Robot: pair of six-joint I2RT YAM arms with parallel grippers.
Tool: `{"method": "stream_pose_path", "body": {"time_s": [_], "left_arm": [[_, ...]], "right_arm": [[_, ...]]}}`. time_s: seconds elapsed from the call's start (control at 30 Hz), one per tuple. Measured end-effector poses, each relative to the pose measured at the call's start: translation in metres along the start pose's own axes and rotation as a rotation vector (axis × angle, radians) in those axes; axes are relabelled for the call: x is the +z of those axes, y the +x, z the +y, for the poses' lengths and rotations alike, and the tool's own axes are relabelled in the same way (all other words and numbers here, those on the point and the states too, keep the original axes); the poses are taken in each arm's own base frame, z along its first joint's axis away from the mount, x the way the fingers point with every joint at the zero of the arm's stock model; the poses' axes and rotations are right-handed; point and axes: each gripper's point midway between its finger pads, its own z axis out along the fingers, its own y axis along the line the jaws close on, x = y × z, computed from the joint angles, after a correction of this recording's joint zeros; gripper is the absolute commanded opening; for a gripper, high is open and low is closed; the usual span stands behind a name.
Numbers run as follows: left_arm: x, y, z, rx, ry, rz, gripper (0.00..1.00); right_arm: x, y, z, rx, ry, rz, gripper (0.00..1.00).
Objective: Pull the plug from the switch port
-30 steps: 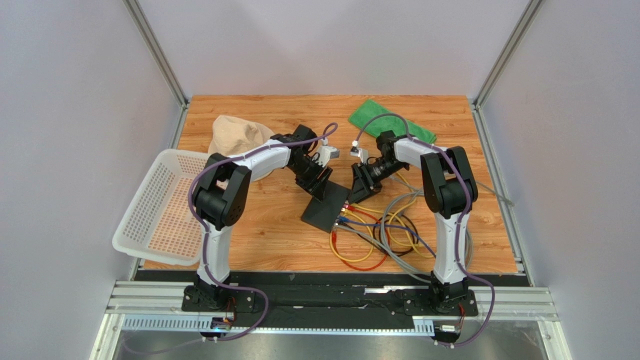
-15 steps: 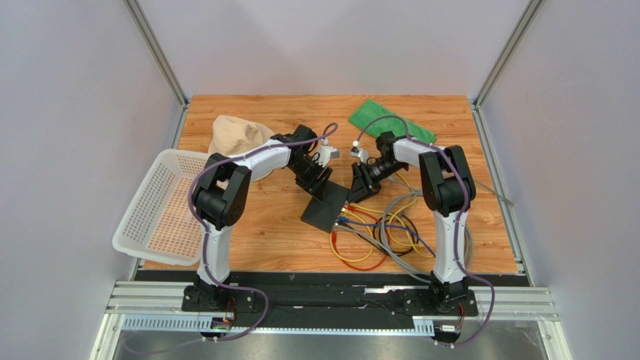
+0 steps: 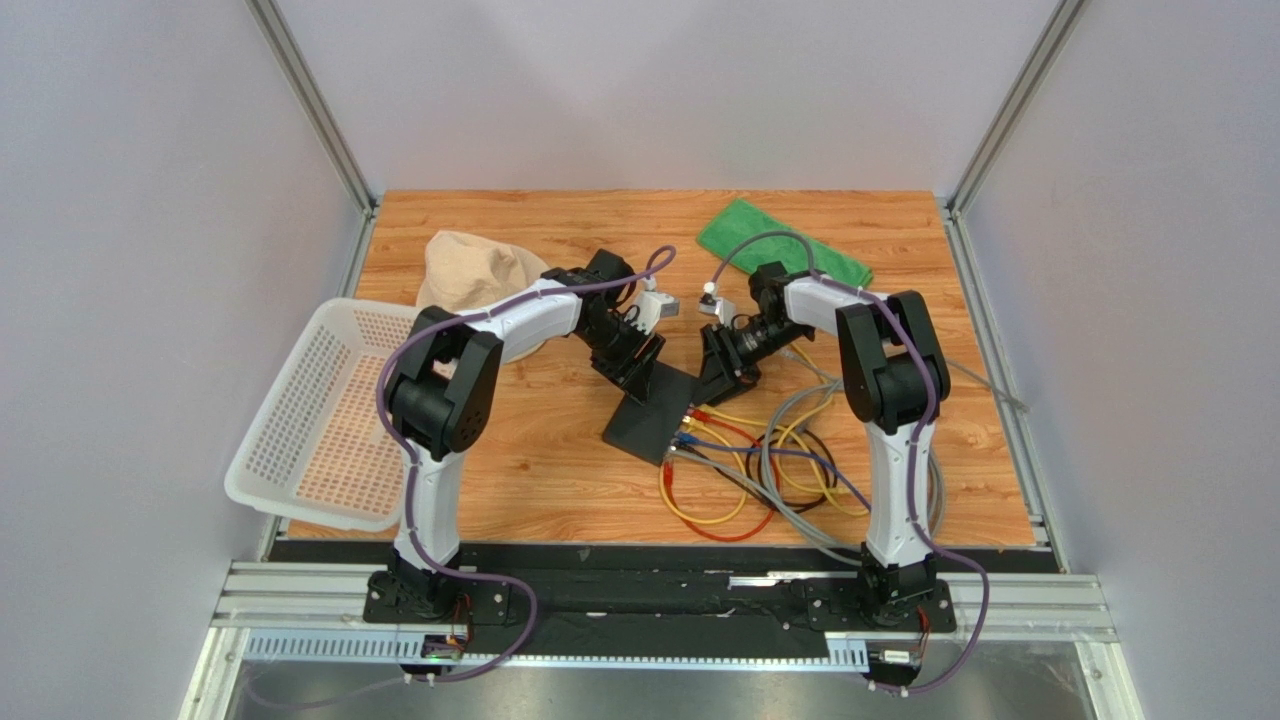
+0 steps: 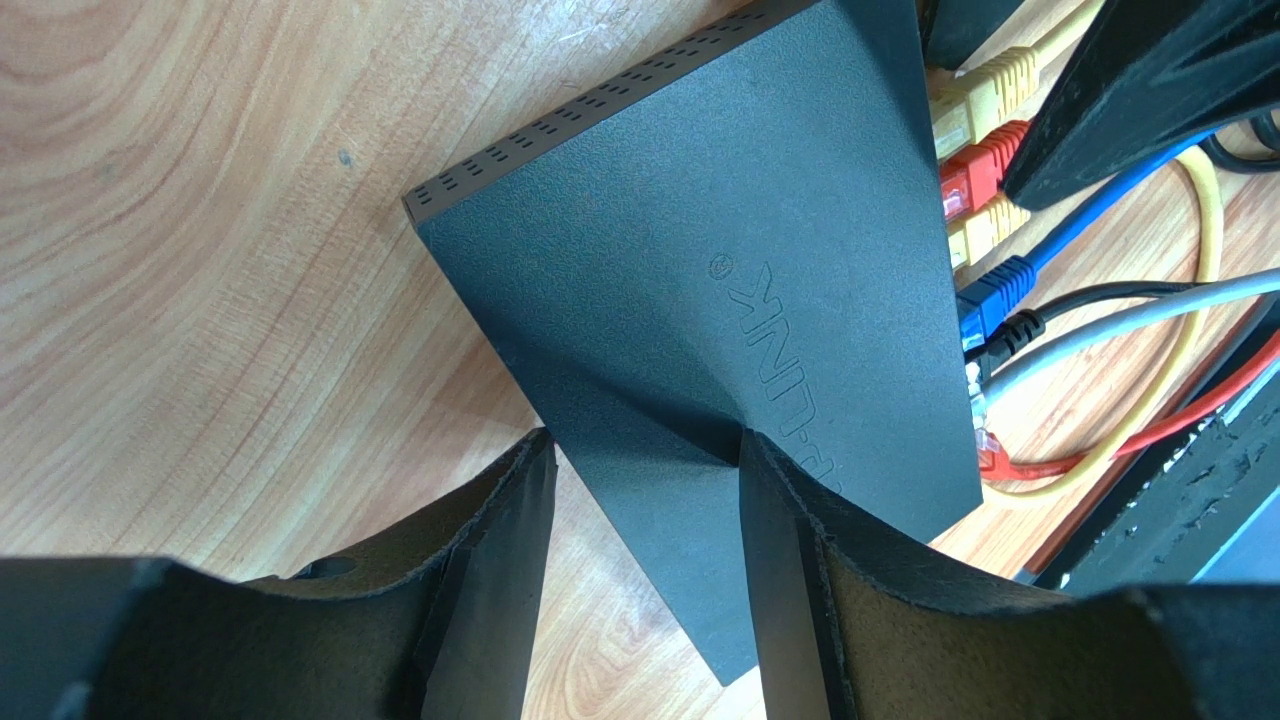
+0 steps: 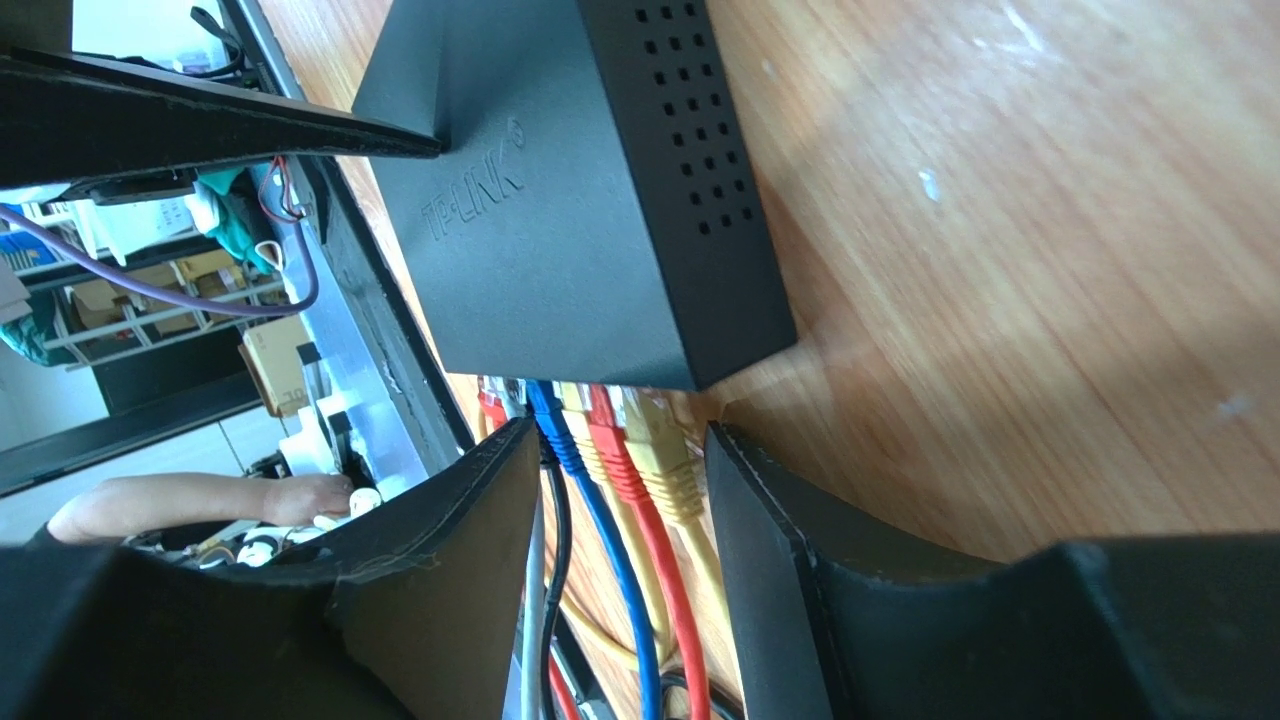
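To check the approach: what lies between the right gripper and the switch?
In the right wrist view, blue, red and yellow plugs sit between the right gripper and the switch, plugged into it.

1. From above we see bright, even light across the table point(image 3: 519, 473); the shadows under the arms point(image 3: 451, 390) are faint and soft-edged.
2. That view is sharp across the whole tabletop.
3. In the left wrist view the switch point(image 4: 676, 255) is crisp and its raised lettering point(image 4: 781, 353) is readable. The left gripper point(image 4: 643, 450) is dark and slightly soft, and a wedge of shadow lies on the switch between its fingers point(image 4: 496, 600).
4. In the right wrist view the table is bright, paling toward the upper right, and the right gripper point(image 5: 619, 435) looks almost black.
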Motion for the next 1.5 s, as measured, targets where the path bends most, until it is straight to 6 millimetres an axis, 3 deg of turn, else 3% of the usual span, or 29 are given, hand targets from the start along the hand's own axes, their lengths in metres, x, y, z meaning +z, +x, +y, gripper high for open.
{"method": "stream_pose_path", "body": {"time_s": [0.43,0.8,0.9,1.5], "left_arm": [[0.0001,0.0001,0.0000,-0.001,0.000,0.000,0.56],[0.0005,-0.0001,0.0000,-0.001,0.002,0.000,0.56],[0.0008,0.0001,0.0001,-0.002,0.003,0.001,0.56],[0.0010,-0.0001,0.0001,-0.003,0.005,0.001,0.56]], "right_arm": [[0.0083,-0.0002,0.0013,0.002,0.013,0.025,0.41],[0.0098,0.0002,-0.0029,0.040,0.017,0.045,0.13],[0.0095,0.0003,-0.0028,0.042,0.017,0.046,0.09],[0.0092,0.0019,-0.0039,0.051,0.013,0.087,0.04]]}}
